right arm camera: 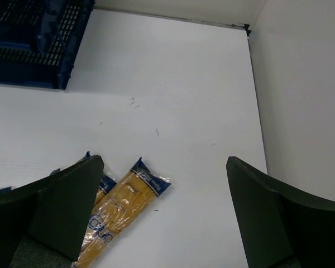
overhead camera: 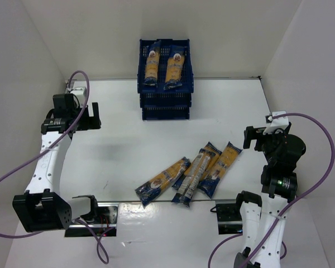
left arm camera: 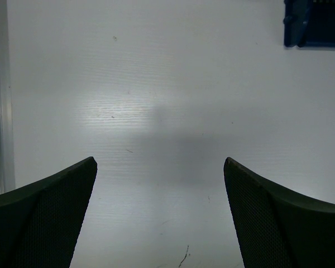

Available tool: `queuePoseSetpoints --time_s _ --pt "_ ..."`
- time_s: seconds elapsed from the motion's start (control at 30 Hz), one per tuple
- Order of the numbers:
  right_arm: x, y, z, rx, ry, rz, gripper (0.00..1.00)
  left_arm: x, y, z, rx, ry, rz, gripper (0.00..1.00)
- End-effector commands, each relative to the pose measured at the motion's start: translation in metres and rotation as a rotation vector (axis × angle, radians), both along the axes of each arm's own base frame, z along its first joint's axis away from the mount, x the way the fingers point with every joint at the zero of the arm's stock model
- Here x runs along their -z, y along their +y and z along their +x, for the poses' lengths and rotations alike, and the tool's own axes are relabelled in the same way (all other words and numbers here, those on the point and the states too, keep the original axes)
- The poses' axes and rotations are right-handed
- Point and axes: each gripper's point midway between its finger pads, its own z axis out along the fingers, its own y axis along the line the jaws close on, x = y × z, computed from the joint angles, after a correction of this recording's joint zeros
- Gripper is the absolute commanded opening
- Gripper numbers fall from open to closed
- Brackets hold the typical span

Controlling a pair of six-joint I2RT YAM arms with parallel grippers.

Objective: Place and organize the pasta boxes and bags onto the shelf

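Shelf (overhead camera: 164,106): dark blue plastic lattice, crate-like tiers stacked in steps, standing at the far middle of the counter (overhead camera: 117,145), which is a smooth white sheet with faint scuffs. A corner of the lattice shows at the upper edge of both wrist views. Left arm (overhead camera: 44,162): white links, black joints and a purple cable, reaching up the left side and bent inward at the wrist. Right arm (overhead camera: 276,190): same build, folded upright at the right side, wrist turned toward the counter's middle. Spaghetti packets (overhead camera: 151,66): long, narrow, glossy film with dark blue ends and a yellow-orange middle bearing a small label. Two lie side by side on the top tier. The others lie fanned and partly overlapping on the near middle of the counter, well apart from the shelf. Left end effector (left arm camera: 159,162): matte black textured fingers spread wide and released, over bare counter. Right end effector (right arm camera: 164,159): released likewise, grasping nothing, several packets in view below it.
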Motion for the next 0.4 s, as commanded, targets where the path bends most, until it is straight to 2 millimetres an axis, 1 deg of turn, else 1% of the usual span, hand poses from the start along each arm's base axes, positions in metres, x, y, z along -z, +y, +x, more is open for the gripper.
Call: queuePoseSetpoints --time_s 0.0,0.07,0.37 --pt "-0.0044 -0.0005 0.0008 -0.009 -0.016 -0.02 1.0 -0.0108 -0.0008 0.0016 0.024 -0.06 0.011 1.0" --pt "-0.0045 -0.0005 0.0008 -0.009 -0.016 -0.02 1.0 -0.0137 -0.0027 0.0008 0.032 -0.07 0.005 1.0" --pt "-0.0088 0.0049 -0.0023 -0.027 -0.036 -0.012 1.0 -0.0138 -0.0028 0.0008 0.032 -0.07 0.005 1.0"
